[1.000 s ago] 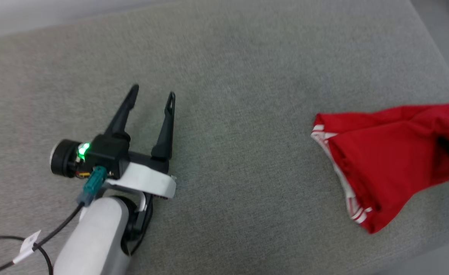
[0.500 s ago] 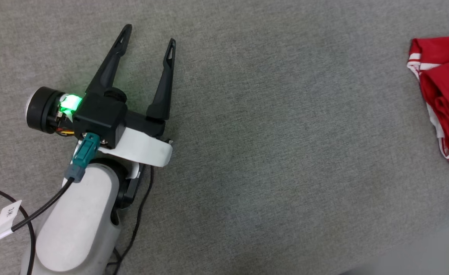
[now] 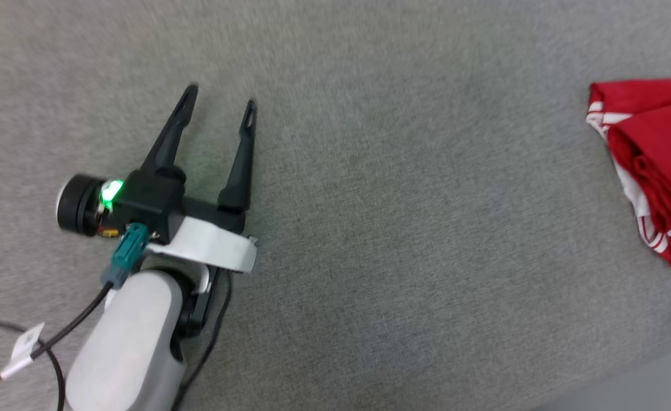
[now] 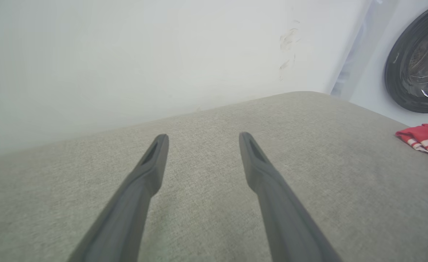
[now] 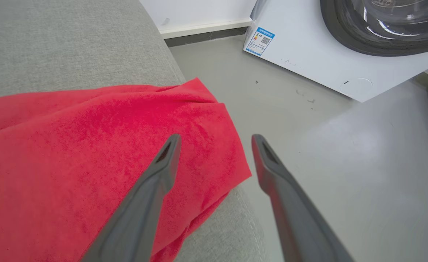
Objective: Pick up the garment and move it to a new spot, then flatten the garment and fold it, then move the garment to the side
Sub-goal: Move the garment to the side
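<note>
The garment [image 3: 655, 165], red with white-striped trim, lies folded at the right edge of the grey cushion [image 3: 398, 228] in the head view. My left gripper [image 3: 219, 96] hovers open over bare cushion, far left of the garment. In the left wrist view its fingers [image 4: 146, 174] are spread with nothing between them, and the garment [image 4: 423, 136] shows at the far right. In the right wrist view my right gripper [image 5: 215, 140] is open above the garment's [image 5: 90, 153] corner at the cushion edge, gripping nothing.
A white washing machine [image 5: 308, 54] with a dark round door [image 4: 417, 65] stands on the grey floor [image 5: 345, 153] beyond the cushion's right edge. A white wall [image 4: 144, 54] rises behind the cushion. Black cables [image 3: 55, 348] trail from my left arm.
The head camera has swung left, so the garment now sits at the picture's right edge. My right gripper, seen against the garment a second ago, now stands open with the cloth released.
</note>
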Motion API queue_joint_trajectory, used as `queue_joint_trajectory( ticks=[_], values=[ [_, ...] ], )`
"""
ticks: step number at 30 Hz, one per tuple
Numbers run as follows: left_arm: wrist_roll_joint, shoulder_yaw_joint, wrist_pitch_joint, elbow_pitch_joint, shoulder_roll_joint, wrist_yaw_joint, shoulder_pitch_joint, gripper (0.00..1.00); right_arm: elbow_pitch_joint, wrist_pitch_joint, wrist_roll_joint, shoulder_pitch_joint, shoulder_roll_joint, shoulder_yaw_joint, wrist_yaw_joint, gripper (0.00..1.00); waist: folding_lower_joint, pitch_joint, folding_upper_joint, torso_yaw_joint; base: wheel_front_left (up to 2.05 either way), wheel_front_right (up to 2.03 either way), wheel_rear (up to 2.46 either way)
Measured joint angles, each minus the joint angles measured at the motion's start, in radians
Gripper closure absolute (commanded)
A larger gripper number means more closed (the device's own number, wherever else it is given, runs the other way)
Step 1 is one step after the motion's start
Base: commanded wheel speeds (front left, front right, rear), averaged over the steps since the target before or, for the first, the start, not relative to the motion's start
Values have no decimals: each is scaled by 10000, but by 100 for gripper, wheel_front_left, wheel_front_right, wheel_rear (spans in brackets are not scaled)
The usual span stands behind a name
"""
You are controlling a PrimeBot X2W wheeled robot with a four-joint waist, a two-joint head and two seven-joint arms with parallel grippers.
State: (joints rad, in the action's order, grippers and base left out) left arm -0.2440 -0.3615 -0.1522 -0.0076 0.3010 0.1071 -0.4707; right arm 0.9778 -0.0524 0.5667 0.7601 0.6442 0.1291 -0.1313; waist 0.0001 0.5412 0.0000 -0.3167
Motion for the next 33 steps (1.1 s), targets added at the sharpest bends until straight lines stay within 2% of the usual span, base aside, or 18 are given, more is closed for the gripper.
queue_joint_trajectory(
  ticks=[7, 14, 23, 33],
  values=[
    [-625, 337, -483, 581, -255, 318, 1206, 0, -1225, -291, -244, -1321, -111, 658, 0, 0, -1, -1495, 0, 143, 0, 0, 0],
    [-1141, 662, -769, 849, -401, 581, 2488, 0, -2681, -265, -443, -3100, -830, 709, 0, 0, -2, -2951, 0, 434, 0, 0, 0],
    [-1388, 817, -947, 1139, -533, 704, 3310, 0, -5051, -284, -1292, -4769, -2178, -90, 2, 0, -3, -4016, 0, 1423, 0, 0, 0],
    [-1369, 1212, -1066, 1570, -502, 790, 3903, 0, -8297, -77, -3012, -6594, -3756, -1229, 0, 0, -2, -4913, 0, 2633, 0, 0, 0]
  ],
)
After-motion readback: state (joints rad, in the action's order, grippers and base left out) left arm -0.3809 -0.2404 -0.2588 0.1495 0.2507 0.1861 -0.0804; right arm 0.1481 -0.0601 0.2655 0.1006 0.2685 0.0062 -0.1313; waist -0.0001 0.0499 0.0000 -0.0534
